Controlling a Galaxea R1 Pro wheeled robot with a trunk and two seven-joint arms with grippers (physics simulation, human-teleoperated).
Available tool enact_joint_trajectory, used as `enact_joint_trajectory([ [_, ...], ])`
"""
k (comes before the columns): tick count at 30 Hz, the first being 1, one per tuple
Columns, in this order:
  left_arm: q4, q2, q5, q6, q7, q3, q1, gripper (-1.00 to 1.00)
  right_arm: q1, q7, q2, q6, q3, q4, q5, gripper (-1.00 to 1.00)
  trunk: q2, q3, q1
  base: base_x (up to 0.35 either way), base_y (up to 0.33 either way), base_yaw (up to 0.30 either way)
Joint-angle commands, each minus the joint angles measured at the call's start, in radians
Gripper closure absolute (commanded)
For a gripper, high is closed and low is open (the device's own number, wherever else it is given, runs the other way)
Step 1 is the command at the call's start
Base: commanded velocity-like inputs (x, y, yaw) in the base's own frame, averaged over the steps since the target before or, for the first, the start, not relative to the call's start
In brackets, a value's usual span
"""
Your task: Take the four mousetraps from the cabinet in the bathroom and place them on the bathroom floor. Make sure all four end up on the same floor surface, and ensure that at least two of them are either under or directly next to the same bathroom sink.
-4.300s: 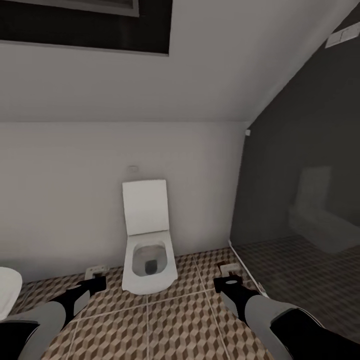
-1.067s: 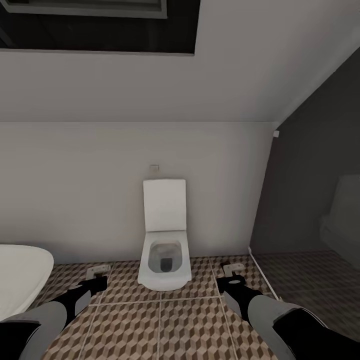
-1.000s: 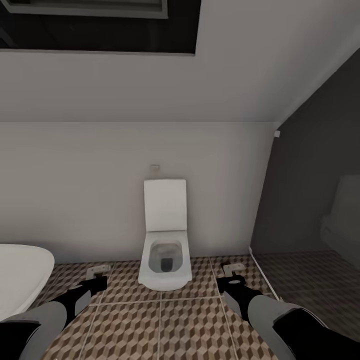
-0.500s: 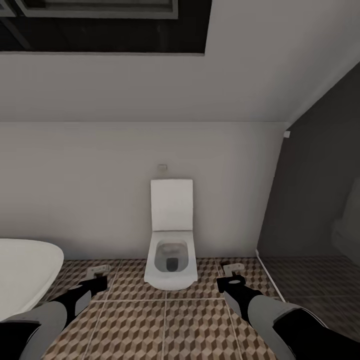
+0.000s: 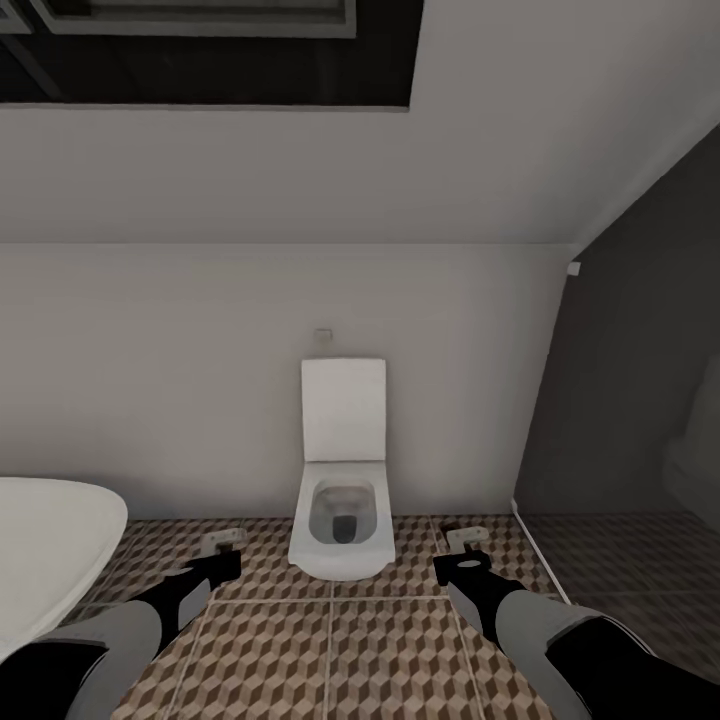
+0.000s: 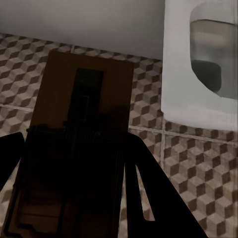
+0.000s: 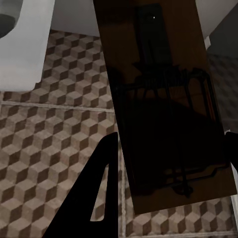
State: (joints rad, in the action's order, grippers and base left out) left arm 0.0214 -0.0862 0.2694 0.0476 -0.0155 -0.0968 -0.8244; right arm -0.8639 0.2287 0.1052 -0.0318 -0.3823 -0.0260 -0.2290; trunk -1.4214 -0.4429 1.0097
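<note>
mousetraps first: i've got one in each claw. on the left wrist view the left gripper (image 6: 74, 163) is clamped on a mousetrap (image 6: 82, 124), a flat brown board with dark wire across it, its long axis running straight out along the fingers. the right gripper (image 7: 168, 163) is closed on a second mousetrap (image 7: 158, 84) the same way, board sticking out lengthwise past the fingertips.

on the head view both claws hang low over the bathroom floor (image 5: 380, 650), left gripper (image 5: 222, 558) to the left of the toilet (image 5: 340, 500), right gripper (image 5: 462, 555) to its right, with the pale ends of the boards poking forward. the toilet sits between them against the white wall (image 5: 200, 380).

what the drop turns on, as i judge it: the white curved basin (image 5: 50, 550) at the left edge looks like the sink (i can't be sure from this much of it), and it lies to the left of the left claw, so that arm is the nearer one by a good margin. the right claw is well apart from it, across the toilet.

containers: the toilet bowl is open, lid up, nothing in it but the dark drain. no cabinet here.
</note>
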Motion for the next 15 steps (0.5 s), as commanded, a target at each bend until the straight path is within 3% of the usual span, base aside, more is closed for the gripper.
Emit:
enact_joint_trajectory([
  [1, -0.001, 0.001, 0.008, 0.002, -0.002, -0.008, -0.001, 1.0, -0.001, 0.001, 0.001, -0.002, -0.009, -0.002, -0.009, 1.0, -0.001, -0.001, 0.0, 0.0, 0.0, 0.0],
  [10, -0.001, 0.006, 0.012, -0.004, 0.003, -0.005, -0.001, 1.0, -0.001, 0.001, 0.001, -0.002, -0.009, -0.002, -0.009, 1.0, -0.001, -0.001, 0.0, 0.0, 0.0, 0.0],
  [15, -0.001, 0.008, 0.014, -0.005, 0.021, -0.005, -0.001, 1.0, -0.001, 0.001, 0.001, -0.003, -0.008, -0.002, -0.009, 1.0, -0.036, -0.017, 0.019, 0.0, 0.0, 0.0],
])
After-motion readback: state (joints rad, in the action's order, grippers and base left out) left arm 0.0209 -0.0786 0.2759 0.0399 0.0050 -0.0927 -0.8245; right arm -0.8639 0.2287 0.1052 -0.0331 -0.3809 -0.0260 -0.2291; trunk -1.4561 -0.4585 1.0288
